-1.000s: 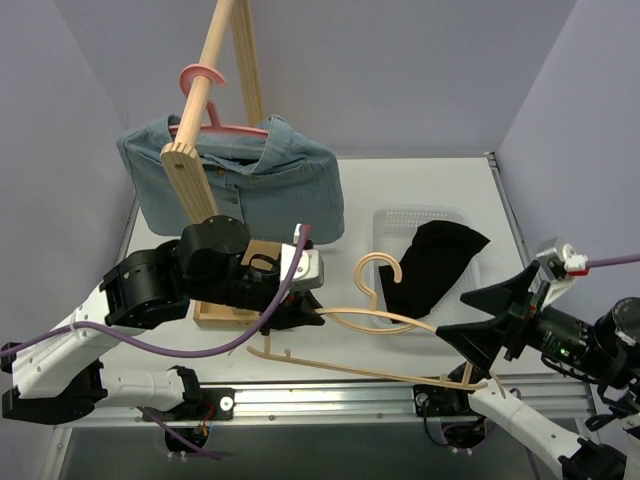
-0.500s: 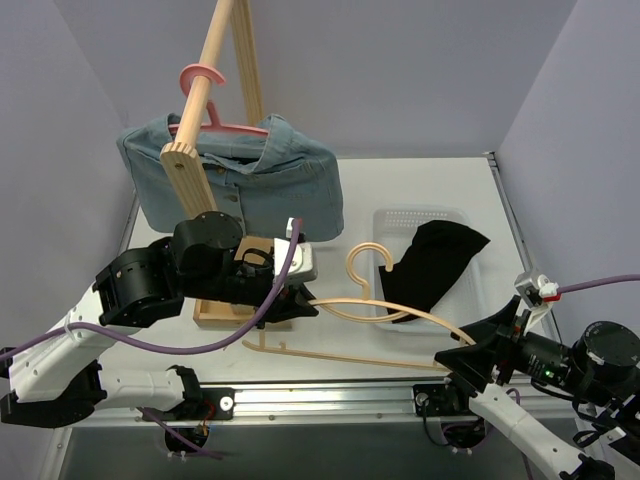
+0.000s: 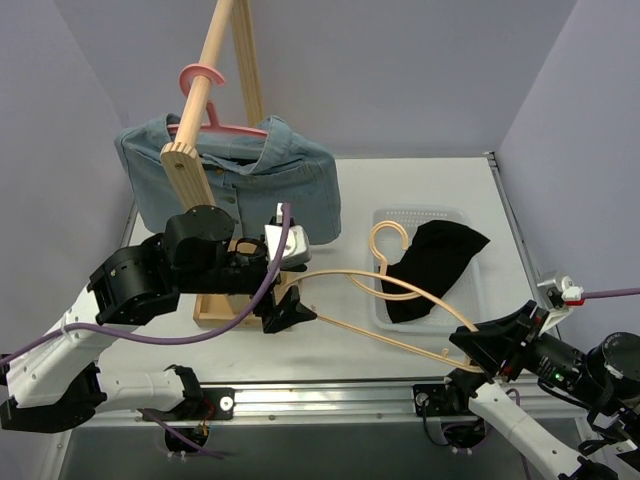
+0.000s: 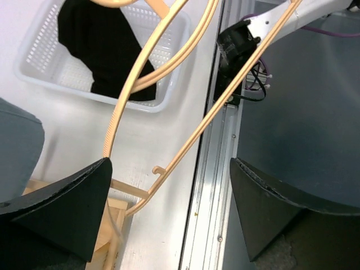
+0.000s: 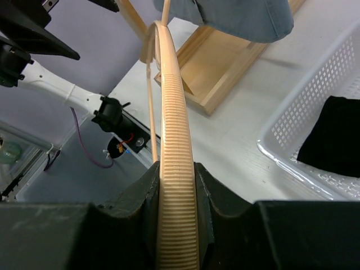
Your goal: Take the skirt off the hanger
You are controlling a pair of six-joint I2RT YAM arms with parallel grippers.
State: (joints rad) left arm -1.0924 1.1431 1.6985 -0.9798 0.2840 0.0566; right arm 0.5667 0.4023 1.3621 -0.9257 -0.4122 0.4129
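We saw the right gripper (image 5: 177,175) clamping the wooden hanger (image 5: 173,107) in its jaws, the left gripper (image 4: 169,164) with jaws wide apart, the black skirt (image 3: 432,262) in the basket (image 3: 420,212).

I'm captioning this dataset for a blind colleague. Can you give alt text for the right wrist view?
The right gripper clamps a ribbed wooden hanger that runs up the frame. Beyond it, a white basket holds the black skirt at right, with a wooden rack base and denim garment above.
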